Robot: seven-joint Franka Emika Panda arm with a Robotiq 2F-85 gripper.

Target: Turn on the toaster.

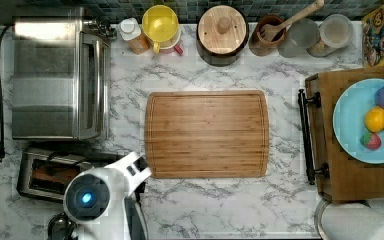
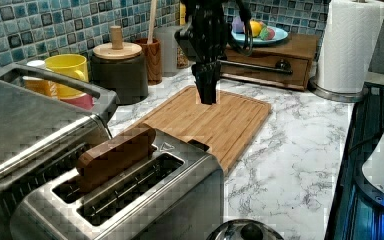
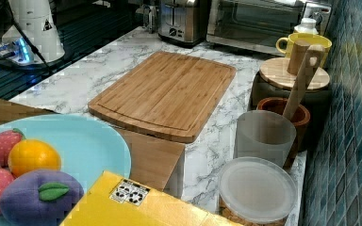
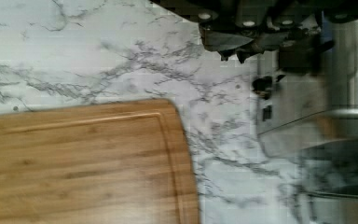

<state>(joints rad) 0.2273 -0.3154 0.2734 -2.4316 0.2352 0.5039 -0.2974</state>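
— Where is the toaster (image 1: 42, 172) sitting?

— It is standing on the marble counter (image 1: 205, 210) at the top view's lower left, just in front of the big oven (image 1: 55, 75) and close to the board (image 1: 207, 134). In the left view it is filling the foreground, and a brown slice (image 2: 115, 155) is sticking up out of the slot nearer the oven. In the right view it is showing small at the far end (image 3: 181, 19), beside the oven.

— And what is the arm (image 1: 105, 192) doing?

— It is reaching in from the top view's bottom edge, its white wrist lying between the toaster and the board's lower left corner. In the left view the gripper (image 2: 208, 100) is pointing straight down over that corner of the board, apart from the toaster.

— Is it gripping anything?

— No. The fingers are pressing together with no gap between them, and nothing is sitting in them.

— Is it touching the board?

— No; the tips are hanging high above the board's edge.

— What is the wrist view giving you?

— The board's rounded corner, bare marble, and the toaster's steel side (image 4: 298, 112) just beyond it, blurred.

— Anything else around?

— A yellow mug (image 1: 161, 25) is standing by the tiled wall, a blue plate (image 1: 352, 135) is holding toy fruit, and a kettle lid (image 2: 245, 231) is peeking in beside the toaster.
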